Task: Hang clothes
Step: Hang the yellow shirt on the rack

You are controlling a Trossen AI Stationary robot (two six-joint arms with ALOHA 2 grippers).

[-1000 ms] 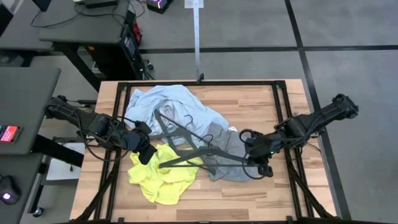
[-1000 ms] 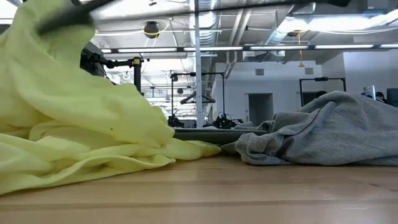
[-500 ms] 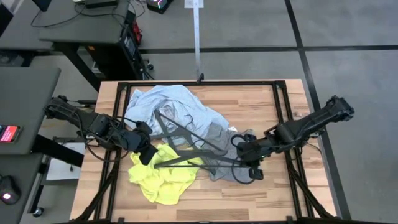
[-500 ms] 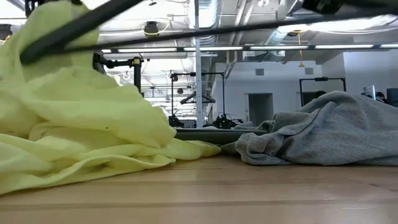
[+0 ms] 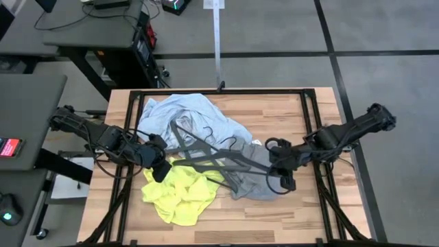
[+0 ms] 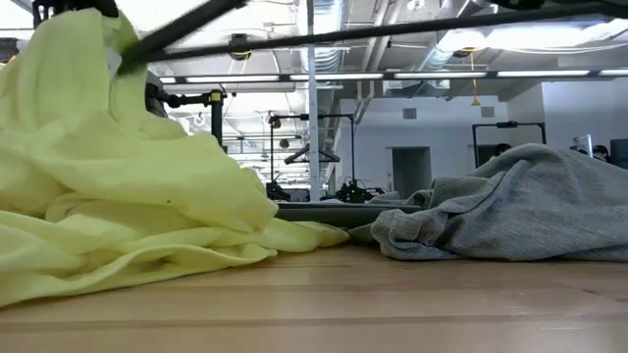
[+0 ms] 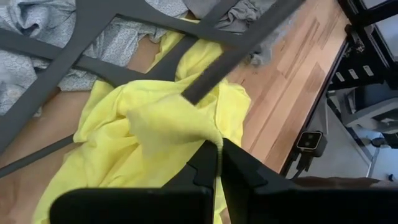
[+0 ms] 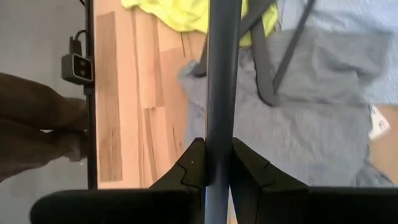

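Observation:
The neon-yellow T-shirt [image 5: 180, 195] lies bunched on the table's near left, with one part raised. The grey T-shirt [image 5: 252, 180] lies to its right. The pale blue shirt [image 5: 185, 116] lies behind them. Dark grey hangers [image 5: 195, 144] lie on the pile. My left gripper [image 5: 160, 169] is shut on the yellow T-shirt at its left side. My right gripper [image 5: 278, 173] is shut on one hanger's long bar [image 5: 226, 165] above the grey T-shirt. That hanger's far end goes into the raised yellow cloth [image 7: 186, 99]. My left gripper pinches a fold of the yellow T-shirt [image 7: 208, 138] between its two fingers, coming in from the table's left. The pinched part is raised and the rest lies slack on the table [image 6: 118, 245]. My right gripper pinches the hanger's straight bar [image 8: 219, 140] between its two fingers, coming in from the table's right. The bar is held clear above the grey T-shirt [image 8: 311, 118] and runs left toward the yellow cloth [image 8: 186, 12].
A black metal frame [image 5: 309, 110] runs along the table's edges. Bare wood [image 5: 274, 219] shows along the near edge and at the far right. A small camera unit [image 7: 309, 142] sits at the table's near edge.
My right gripper has gone toward the table's left and then back to the right with the hanger. The hanger's left end has risen and swung toward the far edge, into the yellow T-shirt. The raised part of the yellow cloth stands about as high as before.

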